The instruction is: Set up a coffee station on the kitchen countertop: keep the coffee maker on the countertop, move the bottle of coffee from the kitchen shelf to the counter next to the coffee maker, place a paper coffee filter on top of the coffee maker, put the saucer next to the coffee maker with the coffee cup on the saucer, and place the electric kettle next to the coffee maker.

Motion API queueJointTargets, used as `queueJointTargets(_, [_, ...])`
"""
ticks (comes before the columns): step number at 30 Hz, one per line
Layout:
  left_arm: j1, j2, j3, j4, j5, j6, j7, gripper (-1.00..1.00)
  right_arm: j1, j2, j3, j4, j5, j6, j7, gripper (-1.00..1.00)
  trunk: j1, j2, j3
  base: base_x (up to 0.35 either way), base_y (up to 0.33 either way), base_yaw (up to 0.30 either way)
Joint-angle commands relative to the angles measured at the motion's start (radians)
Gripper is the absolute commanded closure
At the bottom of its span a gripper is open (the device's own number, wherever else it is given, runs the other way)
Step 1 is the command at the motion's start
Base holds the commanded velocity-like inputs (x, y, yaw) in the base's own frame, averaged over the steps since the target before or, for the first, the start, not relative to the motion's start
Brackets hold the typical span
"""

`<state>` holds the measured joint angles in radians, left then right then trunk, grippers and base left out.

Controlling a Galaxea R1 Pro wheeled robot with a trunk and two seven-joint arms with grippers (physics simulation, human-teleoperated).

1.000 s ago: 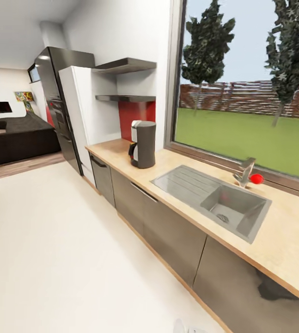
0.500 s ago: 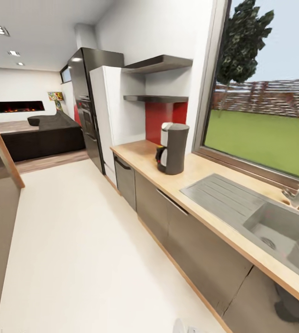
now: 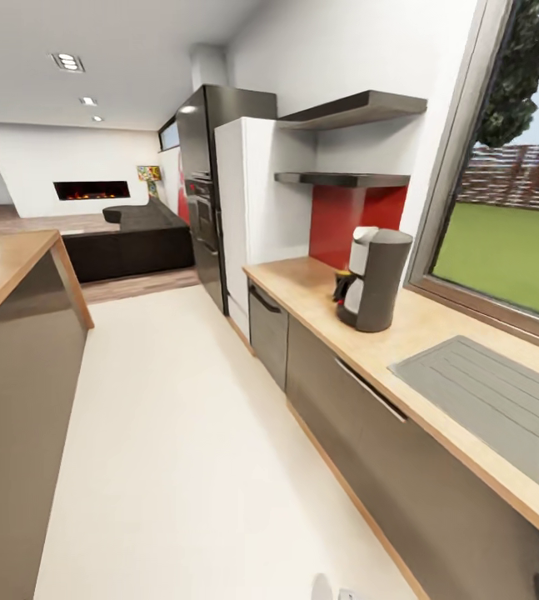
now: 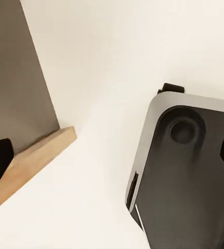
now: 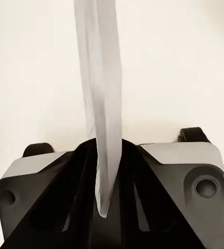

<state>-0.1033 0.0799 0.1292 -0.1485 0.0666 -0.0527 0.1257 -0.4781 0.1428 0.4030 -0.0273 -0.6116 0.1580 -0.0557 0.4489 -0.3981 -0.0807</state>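
Coffee maker point(image 3: 373, 279) was seen upright on the countertop point(image 3: 302, 287) below the shelf point(image 3: 344, 179), while a thin grey sheet, apparently the paper coffee filter point(image 5: 102, 93), was clamped edge-on in the right gripper point(image 5: 106, 174), the left gripper point(image 4: 112, 161) was spread wide with nothing held, and the sink drainboard point(image 3: 494, 400) was cut off.

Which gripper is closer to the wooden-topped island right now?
Left, likely. The left gripper hangs beside the island's wooden edge; the right gripper, pinching a grey sheet, sits over the robot's base.
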Motion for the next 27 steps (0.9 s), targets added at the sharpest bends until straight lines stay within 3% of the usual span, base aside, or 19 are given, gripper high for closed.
queueJointTargets(1, [-0.001, 0.000, 0.001, 0.001, 0.007, -0.004, 0.000, -1.00, -0.001, 0.000, 0.008, -0.002, -0.013, 0.005, 0.002, 1.00, 0.001, -0.002, -0.002, 0.309, 0.158, 0.183])
queueJointTargets(27, [-0.001, 0.000, 0.001, 0.003, 0.007, -0.004, 0.000, -1.00, -0.001, -0.008, 0.006, 0.000, -0.011, 0.005, 0.000, 1.00, 0.001, -0.002, -0.002, 0.324, 0.113, 0.012])
